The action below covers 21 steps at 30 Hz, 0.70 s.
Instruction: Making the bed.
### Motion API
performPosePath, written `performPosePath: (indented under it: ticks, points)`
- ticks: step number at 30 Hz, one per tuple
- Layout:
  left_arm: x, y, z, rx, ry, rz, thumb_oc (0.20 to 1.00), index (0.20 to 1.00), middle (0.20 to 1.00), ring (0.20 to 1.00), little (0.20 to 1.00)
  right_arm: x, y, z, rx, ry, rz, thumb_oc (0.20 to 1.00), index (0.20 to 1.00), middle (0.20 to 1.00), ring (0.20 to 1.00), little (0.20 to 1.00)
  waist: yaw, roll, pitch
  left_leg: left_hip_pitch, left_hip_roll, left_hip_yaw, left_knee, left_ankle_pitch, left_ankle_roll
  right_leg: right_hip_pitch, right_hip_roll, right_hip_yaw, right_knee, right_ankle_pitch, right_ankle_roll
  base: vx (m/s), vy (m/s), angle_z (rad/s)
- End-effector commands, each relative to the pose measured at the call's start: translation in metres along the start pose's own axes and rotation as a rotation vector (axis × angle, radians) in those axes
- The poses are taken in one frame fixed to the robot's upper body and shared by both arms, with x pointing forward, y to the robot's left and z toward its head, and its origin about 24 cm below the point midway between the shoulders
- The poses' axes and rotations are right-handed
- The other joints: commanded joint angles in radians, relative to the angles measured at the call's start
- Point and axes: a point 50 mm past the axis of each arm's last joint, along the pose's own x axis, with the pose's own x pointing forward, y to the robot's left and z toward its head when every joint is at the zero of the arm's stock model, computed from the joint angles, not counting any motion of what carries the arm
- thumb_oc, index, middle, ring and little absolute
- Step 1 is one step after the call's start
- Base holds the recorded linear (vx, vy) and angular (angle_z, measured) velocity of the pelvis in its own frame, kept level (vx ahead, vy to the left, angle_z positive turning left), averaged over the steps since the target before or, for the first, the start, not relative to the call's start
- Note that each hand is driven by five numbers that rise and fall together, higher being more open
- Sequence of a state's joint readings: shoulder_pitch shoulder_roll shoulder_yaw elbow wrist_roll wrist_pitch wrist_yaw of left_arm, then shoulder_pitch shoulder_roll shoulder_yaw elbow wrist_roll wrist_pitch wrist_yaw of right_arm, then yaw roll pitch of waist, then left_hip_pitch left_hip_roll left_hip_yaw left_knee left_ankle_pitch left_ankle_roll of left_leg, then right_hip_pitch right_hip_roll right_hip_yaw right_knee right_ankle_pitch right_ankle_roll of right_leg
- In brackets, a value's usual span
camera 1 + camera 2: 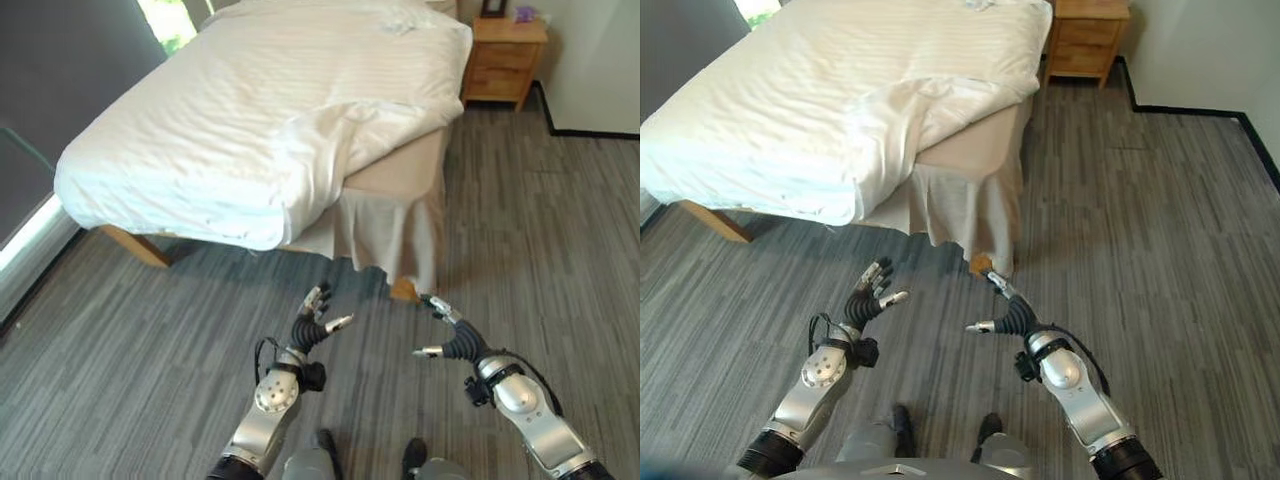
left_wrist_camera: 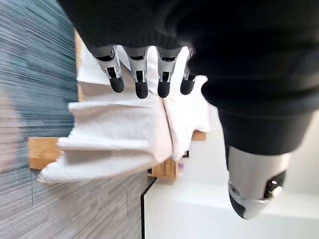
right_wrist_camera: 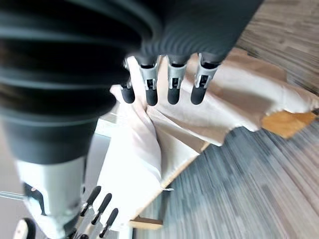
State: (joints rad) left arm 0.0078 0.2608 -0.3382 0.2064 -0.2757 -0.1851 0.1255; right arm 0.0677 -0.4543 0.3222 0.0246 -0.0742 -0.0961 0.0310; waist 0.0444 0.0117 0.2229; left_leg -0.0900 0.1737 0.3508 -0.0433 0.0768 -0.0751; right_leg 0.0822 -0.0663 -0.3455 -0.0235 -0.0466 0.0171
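A bed stands ahead, covered by a rumpled white duvet. At the near right corner the duvet is folded back in a bunched flap, baring the beige mattress and the bed skirt. My left hand and right hand hover over the floor a little short of that corner, apart from the bed. Both are open with relaxed fingers and hold nothing. Past the straight fingers in the left wrist view lies the duvet. The right wrist view has the bed skirt beyond its fingers.
A wooden nightstand stands at the bed's far right, by a white wall. A wooden bed leg shows at the near left corner. A dark wall and a window run along the left. Grey plank-pattern floor spreads to the right of the bed.
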Motion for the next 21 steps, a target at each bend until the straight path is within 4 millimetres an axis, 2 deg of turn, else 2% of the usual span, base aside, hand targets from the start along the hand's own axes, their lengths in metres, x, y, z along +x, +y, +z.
performPosePath:
  ticks: [1, 3, 4, 6, 7, 8, 9, 10, 12, 13, 15, 16, 17, 18, 19, 20, 21]
  points:
    - [-0.001, 0.006, 0.026, -0.011, -0.126, 0.0, 1.0, 1.0, 1.0, 1.0, 1.0, 0.001, -0.009, 0.019, 0.029, -0.114, -0.054, 1.0, 1.0, 1.0, 1.0, 1.0, 0.017, -0.011, -0.007, -0.111, 0.04, 0.011, -0.044, 0.093, -0.067, 0.175, -0.053, 0.085, -0.064, -0.09, 0.141, 0.33, 0.046, 0.0]
    - [-0.004, 0.007, 0.025, -0.016, -0.122, 0.003, 1.0, 1.0, 1.0, 1.0, 1.0, 0.001, -0.009, 0.02, 0.031, -0.116, -0.058, 1.0, 1.0, 1.0, 1.0, 1.0, 0.031, -0.013, -0.009, -0.144, 0.059, 0.001, -0.044, 0.118, -0.083, 0.213, -0.052, 0.101, -0.064, -0.106, 0.144, 0.41, 0.073, -0.2]
    - [-0.005, 0.008, 0.025, -0.016, -0.121, 0.005, 1.0, 1.0, 1.0, 1.0, 1.0, 0.001, -0.008, 0.019, 0.033, -0.112, -0.052, 1.0, 1.0, 1.0, 1.0, 1.0, 0.035, -0.014, -0.021, -0.135, 0.059, -0.002, -0.044, 0.107, -0.076, 0.233, -0.048, 0.12, -0.064, -0.118, 0.15, 0.61, 0.125, -0.42]
    - [-0.005, 0.008, 0.024, -0.006, -0.117, 0.007, 1.0, 1.0, 1.0, 1.0, 1.0, 0.004, -0.002, 0.022, 0.023, -0.123, -0.027, 1.0, 1.0, 1.0, 1.0, 1.0, 0.064, -0.02, -0.037, -0.122, 0.042, -0.06, -0.044, 0.157, -0.074, 0.278, -0.051, 0.169, -0.064, -0.139, 0.15, 0.58, 0.122, -0.69]
    - [-0.004, 0.005, 0.026, -0.006, -0.122, -0.012, 1.0, 1.0, 1.0, 1.0, 1.0, 0.004, 0.0, 0.024, 0.023, -0.135, -0.026, 1.0, 1.0, 1.0, 1.0, 1.0, 0.077, -0.033, -0.04, -0.108, 0.044, -0.053, -0.044, 0.168, -0.07, 0.282, -0.062, 0.181, -0.02, -0.15, 0.154, 0.62, 0.186, -1.12]
    - [-0.002, 0.003, 0.029, 0.01, -0.132, -0.029, 1.0, 1.0, 1.0, 1.0, 1.0, 0.005, 0.004, 0.026, 0.018, -0.145, -0.02, 1.0, 1.0, 1.0, 1.0, 1.0, 0.087, -0.062, -0.044, -0.072, 0.024, -0.036, -0.038, 0.137, -0.027, 0.264, -0.076, 0.202, 0.122, -0.117, 0.189, 0.58, 0.237, -1.31]
    - [0.001, 0.002, 0.031, 0.016, -0.135, -0.04, 1.0, 1.0, 1.0, 1.0, 1.0, 0.006, 0.006, 0.028, 0.005, -0.151, -0.018, 1.0, 1.0, 1.0, 1.0, 1.0, 0.083, -0.071, -0.035, -0.027, 0.004, -0.018, -0.035, 0.102, -0.003, 0.201, -0.1, 0.219, 0.27, -0.064, 0.227, 0.53, 0.256, -0.74]
    - [0.003, 0.0, 0.034, 0.029, -0.143, -0.048, 1.0, 1.0, 1.0, 1.0, 1.0, 0.008, 0.007, 0.031, -0.002, -0.162, -0.019, 1.0, 1.0, 1.0, 1.0, 1.0, 0.067, -0.072, -0.026, 0.015, -0.005, -0.017, -0.036, 0.079, 0.01, 0.13, -0.102, 0.233, 0.403, 0.044, 0.245, 0.32, 0.196, -0.31]
    - [0.005, 0.0, 0.037, 0.046, -0.157, -0.062, 1.0, 1.0, 1.0, 1.0, 1.0, 0.009, 0.005, 0.036, -0.009, -0.184, -0.029, 1.0, 1.0, 1.0, 1.0, 1.0, 0.042, -0.053, -0.023, 0.08, -0.013, -0.026, -0.044, 0.032, 0.032, 0.016, -0.106, 0.238, 0.584, 0.135, 0.245, 0.35, 0.193, 0.3]
    - [0.007, 0.0, 0.04, 0.053, -0.168, -0.071, 1.0, 1.0, 1.0, 1.0, 1.0, 0.01, 0.002, 0.038, -0.029, -0.193, -0.041, 1.0, 1.0, 1.0, 1.0, 1.0, 0.032, -0.047, -0.019, 0.103, -0.021, -0.035, -0.044, 0.006, 0.039, -0.029, -0.113, 0.224, 0.613, 0.142, 0.245, 0.42, 0.209, 0.52]
    - [0.008, -0.002, 0.044, 0.045, -0.183, -0.083, 1.0, 1.0, 1.0, 1.0, 1.0, 0.01, -0.003, 0.043, -0.069, -0.215, -0.062, 1.0, 1.0, 1.0, 1.0, 1.0, 0.003, -0.043, -0.006, 0.145, -0.051, -0.06, -0.044, -0.029, 0.047, -0.088, -0.129, 0.195, 0.553, 0.112, 0.24, 0.47, 0.153, 0.45]
    - [0.009, -0.002, 0.046, 0.033, -0.186, -0.084, 1.0, 1.0, 1.0, 1.0, 1.0, 0.01, -0.008, 0.047, -0.115, -0.232, -0.081, 1.0, 1.0, 1.0, 1.0, 1.0, -0.011, -0.043, 0.001, 0.173, -0.067, -0.079, -0.044, -0.053, 0.048, -0.118, -0.122, 0.178, 0.479, 0.081, 0.22, 0.59, 0.049, 0.53]
    - [0.008, -0.003, 0.046, 0.024, -0.194, -0.094, 1.0, 1.0, 1.0, 1.0, 1.0, 0.009, -0.015, 0.052, -0.17, -0.254, -0.107, 1.0, 1.0, 1.0, 1.0, 1.0, -0.017, -0.047, -0.002, 0.192, -0.088, -0.099, -0.044, -0.078, 0.043, -0.141, -0.111, 0.184, 0.31, 0.03, 0.197, 0.66, 0.001, 0.6]
    - [0.007, -0.003, 0.045, 0.02, -0.189, -0.093, 1.0, 1.0, 1.0, 1.0, 1.0, 0.009, -0.019, 0.052, -0.21, -0.252, -0.133, 1.0, 1.0, 1.0, 1.0, 1.0, -0.034, -0.049, -0.001, 0.218, -0.099, -0.132, -0.044, -0.108, 0.038, -0.126, -0.097, 0.198, 0.184, 0.017, 0.191, 0.44, -0.035, 0.61]
    - [0.007, -0.003, 0.045, 0.02, -0.189, -0.092, 1.0, 1.0, 1.0, 1.0, 1.0, 0.009, -0.019, 0.052, -0.211, -0.252, -0.133, 1.0, 1.0, 1.0, 1.0, 1.0, -0.038, -0.047, 0.0, 0.217, -0.097, -0.135, -0.044, -0.104, 0.038, -0.118, -0.094, 0.193, 0.169, 0.028, 0.189, 0.4, -0.029, 0.61]
    - [0.006, -0.002, 0.044, 0.018, -0.185, -0.092, 1.0, 1.0, 1.0, 1.0, 1.0, 0.007, -0.026, 0.054, -0.258, -0.255, -0.172, 1.0, 1.0, 1.0, 1.0, 1.0, -0.049, -0.049, -0.001, 0.236, -0.106, -0.162, -0.044, -0.128, 0.035, -0.129, -0.091, 0.232, 0.07, 0.038, 0.188, 0.38, -0.052, 0.91]
    - [0.007, -0.001, 0.043, 0.011, -0.187, -0.085, 1.0, 1.0, 1.0, 1.0, 1.0, 0.005, -0.035, 0.057, -0.318, -0.265, -0.221, 1.0, 1.0, 1.0, 1.0, 1.0, -0.062, -0.054, 0.001, 0.257, -0.111, -0.191, -0.044, -0.148, 0.028, -0.176, -0.1, 0.279, 0.001, 0.073, 0.203, 0.51, -0.054, 1.01]
